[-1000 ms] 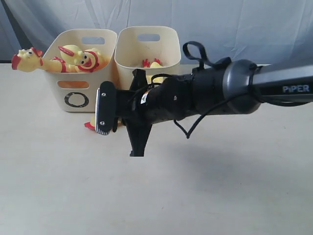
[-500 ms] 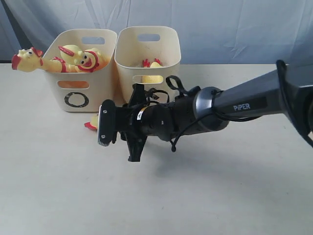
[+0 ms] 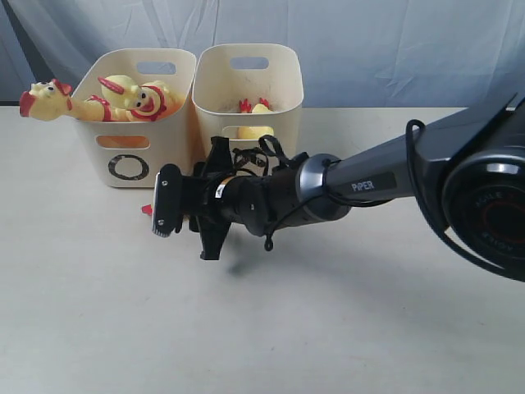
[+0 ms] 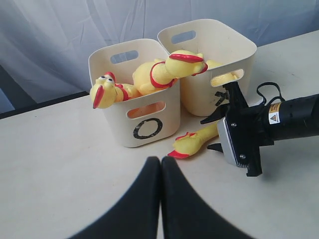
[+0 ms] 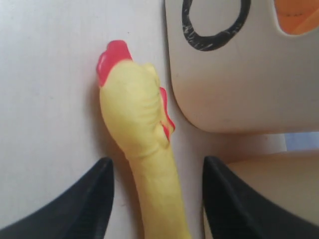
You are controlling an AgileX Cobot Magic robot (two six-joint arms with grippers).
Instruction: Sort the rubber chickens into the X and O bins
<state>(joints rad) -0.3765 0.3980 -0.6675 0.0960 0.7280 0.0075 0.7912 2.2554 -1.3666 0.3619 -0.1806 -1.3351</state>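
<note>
Setting: table and backdrop only.

Table (image 3: 262, 328): pale cream, matte, flat, bare over most of its near half; faint scuffs and a soft grey shadow (image 3: 275, 267) about mid-surface. Backdrop cloth (image 3: 394, 49): pale blue-white, creased, with loose vertical folds, hanging behind the table's far edge and spanning nearly the full width. Dark strip (image 4: 30, 97): seen in the left wrist view just above the table's far edge, at the cloth's end, where the cloth stops short; what lies in it can't be made out.
</note>
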